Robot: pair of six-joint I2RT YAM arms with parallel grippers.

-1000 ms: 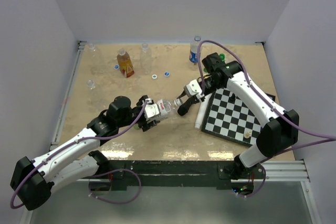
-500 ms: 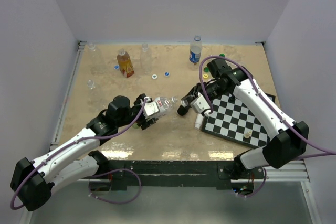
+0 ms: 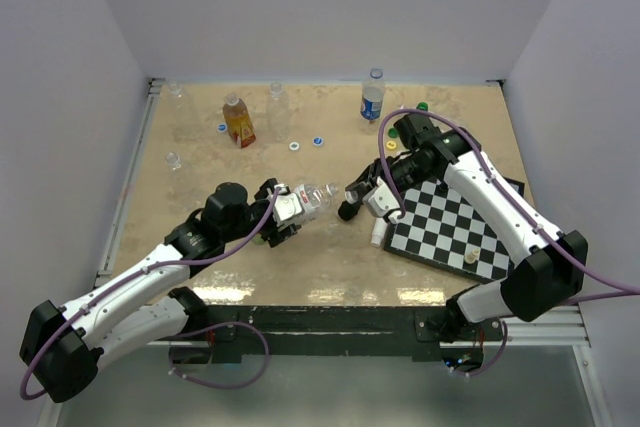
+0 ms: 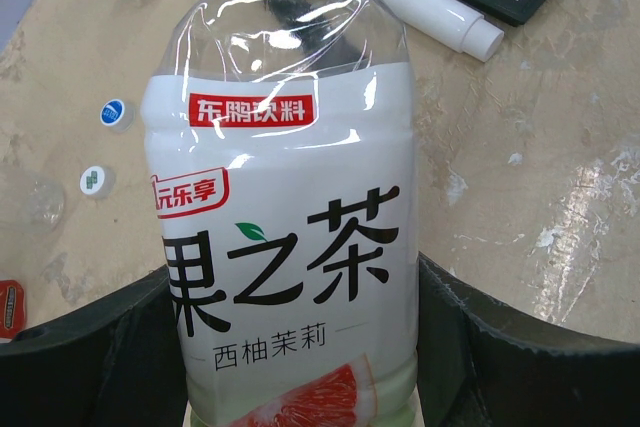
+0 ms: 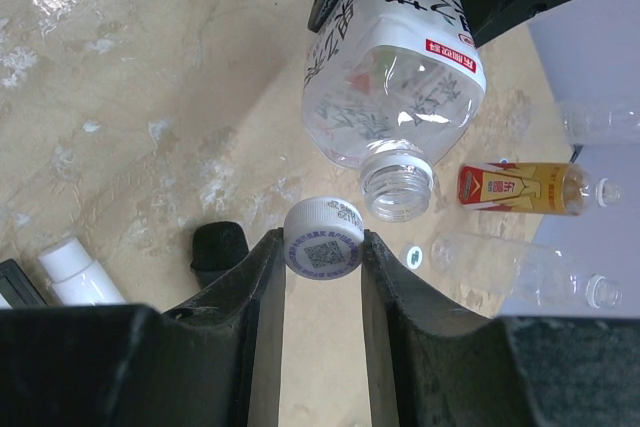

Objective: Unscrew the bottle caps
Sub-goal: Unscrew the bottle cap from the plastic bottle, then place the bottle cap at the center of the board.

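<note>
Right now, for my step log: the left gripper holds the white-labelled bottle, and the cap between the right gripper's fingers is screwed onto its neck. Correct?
No. The cap is off: the right wrist view shows it pinched in the right gripper, apart from the open neck. The left gripper does hold the white-labelled bottle.

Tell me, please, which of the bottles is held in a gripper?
The white-labelled tea bottle clamped in the left gripper; it alone is gripped, and its neck is open.
</note>
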